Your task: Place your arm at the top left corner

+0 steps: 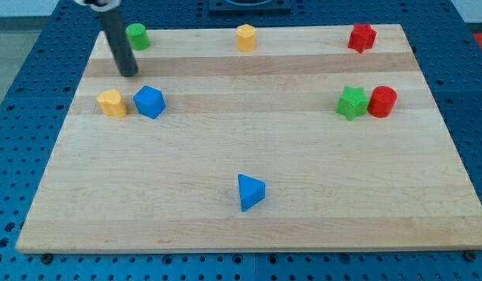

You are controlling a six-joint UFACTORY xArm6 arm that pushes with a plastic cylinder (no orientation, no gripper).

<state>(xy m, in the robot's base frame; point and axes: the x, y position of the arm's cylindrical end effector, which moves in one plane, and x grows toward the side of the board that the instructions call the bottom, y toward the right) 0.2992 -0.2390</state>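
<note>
Tip point(129, 73) sat near desk point(225, 226) top-left corner, just beside green block point(136, 36); needed short nudge up-left w/o bumping it; no jaws fitted.

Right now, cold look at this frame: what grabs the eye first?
The dark rod at the view's top left, my tip resting on the wooden board just below and left of the green block. Next, two tight pairs: yellow block beside blue block on the left, green star touching the red cylinder on the right. A blue wedge sits alone near the bottom.
</note>
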